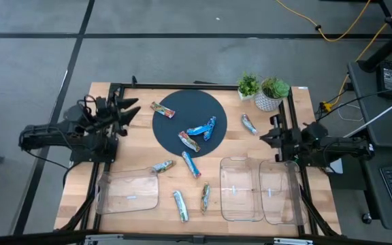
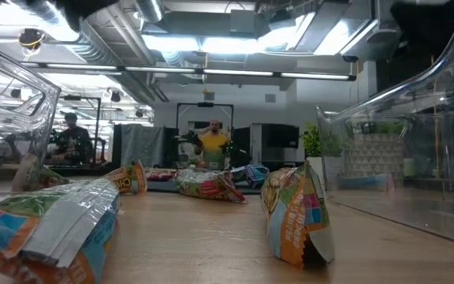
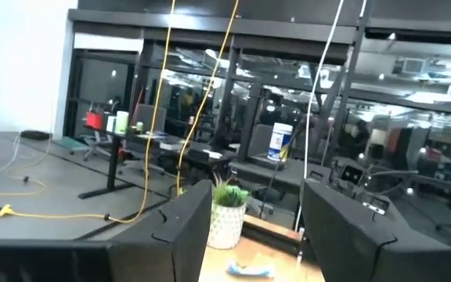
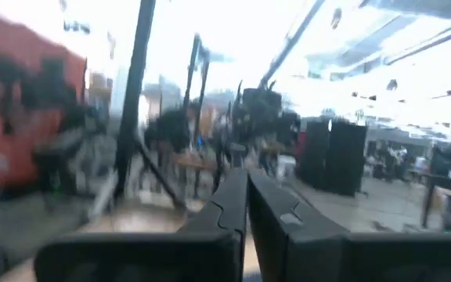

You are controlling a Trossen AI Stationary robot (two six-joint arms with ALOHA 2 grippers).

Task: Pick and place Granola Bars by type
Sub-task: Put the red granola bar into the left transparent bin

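Observation:
Several Granola Bars lie scattered on the table. Blue ones (image 1: 201, 128), a red-orange one (image 1: 188, 141) and another (image 1: 162, 109) rest flat on the dark round mat (image 1: 182, 102). Others lie on the wood: a blue one (image 1: 191, 164), a silver one (image 1: 249, 124), a green one (image 1: 205, 197) and one near the front (image 1: 180, 205). My left gripper (image 1: 133, 110) is open at the table's left edge, lifted, with nothing between its fingers (image 3: 182, 227). My right gripper (image 1: 263, 136) is shut at the right edge, also holding nothing (image 4: 247, 211).
One clear plastic tray (image 1: 128, 190) sits at the front left and two (image 1: 242, 189) (image 1: 280, 192) at the front right. Two potted plants (image 1: 248, 86) (image 1: 272, 92) stand at the far right corner. A person (image 2: 213, 142) shows in the room behind.

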